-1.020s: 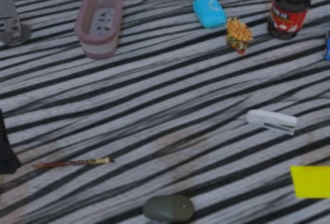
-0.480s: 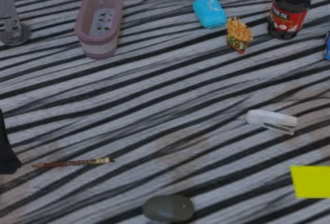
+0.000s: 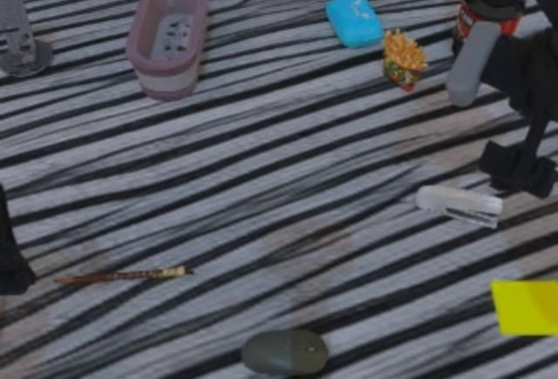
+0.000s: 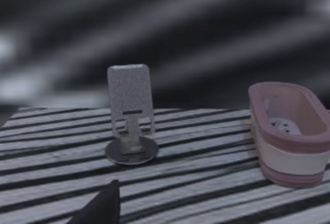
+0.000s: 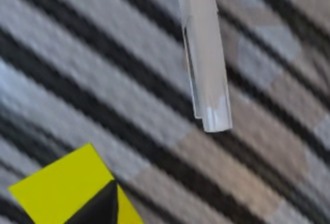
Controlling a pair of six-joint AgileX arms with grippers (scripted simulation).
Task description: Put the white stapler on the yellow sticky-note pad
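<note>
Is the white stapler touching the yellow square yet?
Apart. The top view shows striped table between the white stapler and the yellow sticky-note pad.

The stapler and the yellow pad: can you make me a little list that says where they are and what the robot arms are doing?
white stapler: lying flat on the striped table, right side, not held
yellow sticky-note pad: flat at the table's right edge, nearer the camera than the stapler, apart from it
right gripper: above the table just beside the stapler's right end, not touching it
left gripper: parked at the table's left edge
task state: stapler not yet on the pad
</note>
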